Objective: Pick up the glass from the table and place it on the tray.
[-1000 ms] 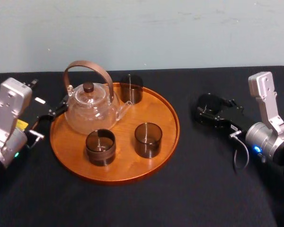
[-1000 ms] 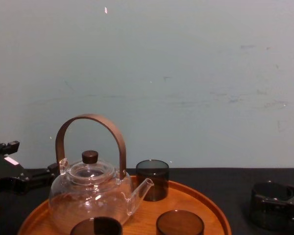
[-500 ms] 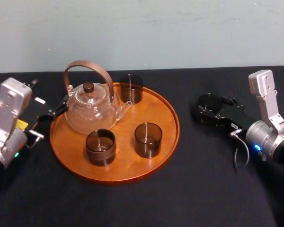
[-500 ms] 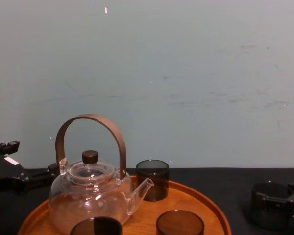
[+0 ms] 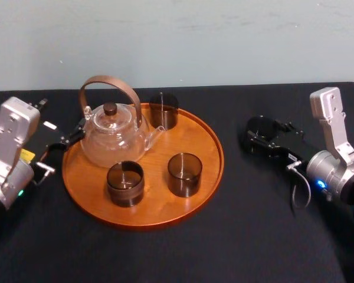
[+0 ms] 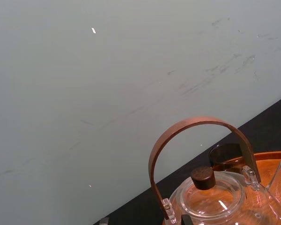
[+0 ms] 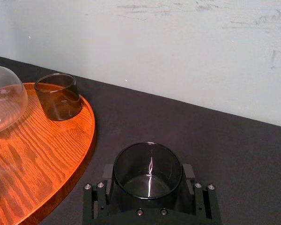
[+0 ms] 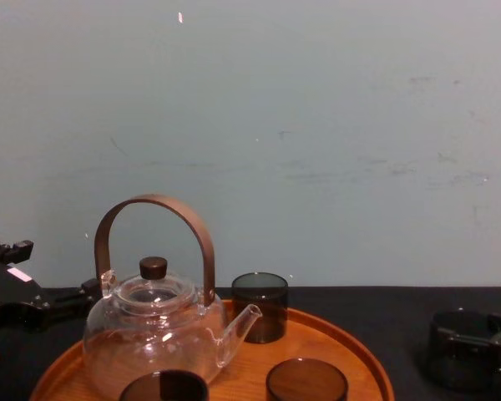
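A dark smoked glass (image 5: 261, 128) stands on the black table (image 5: 253, 236) to the right of the round orange-brown tray (image 5: 200, 171). My right gripper (image 5: 261, 135) reaches in low from the right and is shut on it. In the right wrist view the glass (image 7: 147, 171) sits upright between the two black fingers (image 7: 107, 177), which press on both of its sides. The chest view shows the glass (image 8: 457, 347) at the lower right, on the table. My left gripper (image 5: 68, 140) rests open by the tray's left rim.
On the tray stand a glass teapot (image 5: 113, 137) with a brown arched handle and three dark glasses (image 5: 163, 110), (image 5: 125, 183), (image 5: 184, 174). Bare tray wood lies along its right side. A pale wall runs behind the table's far edge.
The right gripper's fingers have drawn in against the glass on the table. The glass has stayed in place and the left arm has not moved.
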Action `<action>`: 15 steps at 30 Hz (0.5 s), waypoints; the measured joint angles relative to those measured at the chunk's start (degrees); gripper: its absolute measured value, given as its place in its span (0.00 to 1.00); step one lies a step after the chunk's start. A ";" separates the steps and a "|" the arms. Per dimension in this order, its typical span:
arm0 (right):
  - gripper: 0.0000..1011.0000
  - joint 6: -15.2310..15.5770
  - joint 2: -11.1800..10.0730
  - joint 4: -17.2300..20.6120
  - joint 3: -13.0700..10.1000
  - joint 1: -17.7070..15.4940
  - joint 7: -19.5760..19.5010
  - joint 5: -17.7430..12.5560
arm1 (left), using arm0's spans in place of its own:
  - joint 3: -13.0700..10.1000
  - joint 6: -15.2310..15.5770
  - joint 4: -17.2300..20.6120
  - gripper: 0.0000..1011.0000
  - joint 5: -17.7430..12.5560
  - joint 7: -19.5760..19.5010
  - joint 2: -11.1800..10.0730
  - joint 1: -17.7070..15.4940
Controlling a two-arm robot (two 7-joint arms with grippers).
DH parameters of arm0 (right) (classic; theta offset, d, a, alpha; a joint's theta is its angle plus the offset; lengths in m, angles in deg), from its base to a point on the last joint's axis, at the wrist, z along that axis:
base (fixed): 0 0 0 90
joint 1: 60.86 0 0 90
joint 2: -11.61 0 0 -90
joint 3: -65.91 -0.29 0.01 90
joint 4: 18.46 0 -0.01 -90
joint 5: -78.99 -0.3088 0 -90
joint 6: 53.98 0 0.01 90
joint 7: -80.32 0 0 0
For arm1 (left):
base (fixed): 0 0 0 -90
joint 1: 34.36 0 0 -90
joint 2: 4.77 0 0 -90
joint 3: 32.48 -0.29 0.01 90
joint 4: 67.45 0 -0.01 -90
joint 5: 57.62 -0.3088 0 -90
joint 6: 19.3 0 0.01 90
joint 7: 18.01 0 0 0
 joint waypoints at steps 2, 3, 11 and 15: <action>0.88 0.00 0.00 0.01 0.00 -0.01 0.01 0.00 | 0.00 0.00 0.00 0.99 0.00 0.00 0.00 0.00; 0.88 0.00 0.00 0.01 0.00 -0.01 0.01 0.00 | 0.00 0.00 0.00 0.99 0.00 0.00 0.00 0.00; 0.88 0.49 -0.87 3.24 -0.55 -1.23 0.86 -0.96 | 0.00 0.00 0.00 0.99 0.00 0.00 0.00 0.00; 0.88 1.62 -1.85 6.87 -0.74 -2.55 0.90 -1.29 | 0.00 0.00 0.00 0.99 0.00 0.00 0.00 0.00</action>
